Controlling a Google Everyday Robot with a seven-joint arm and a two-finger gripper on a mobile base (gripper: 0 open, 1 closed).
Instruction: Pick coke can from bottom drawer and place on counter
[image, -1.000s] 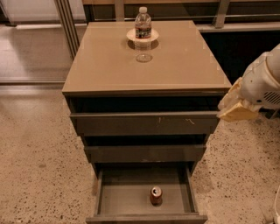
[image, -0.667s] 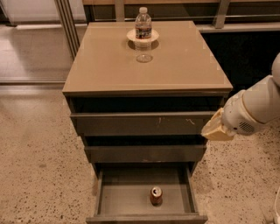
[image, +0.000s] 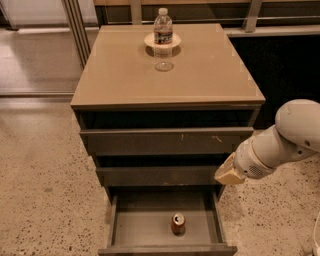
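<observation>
The bottom drawer (image: 142, 227) stands pulled out from the cabinet, and the coke can (image: 178, 223) stands upright on its floor, a little toward 3 o'clock of the middle and near the front wall, touching none of the sides. The pincer (image: 229, 174) hangs in the air at about 1 o'clock from the can, just beside the 3 o'clock end of the middle drawer (image: 157, 176) and over the open drawer's far right corner. It holds nothing, and whether it is wide or narrow I cannot tell, since only a tan tip shows. The white arm (image: 285, 140) behind it runs up and away toward 2 o'clock. The top drawer (image: 165, 142) sits above the middle one, with a dark gap over each front. On the glossy tan tabletop (image: 125, 80), at its 12 o'clock edge, a clear water bottle (image: 163, 25) stands upright on a small pale disc (image: 150, 41), well apart from the can. Speckled floor (image: 45, 190) lies at 9 o'clock of the cabinet.
</observation>
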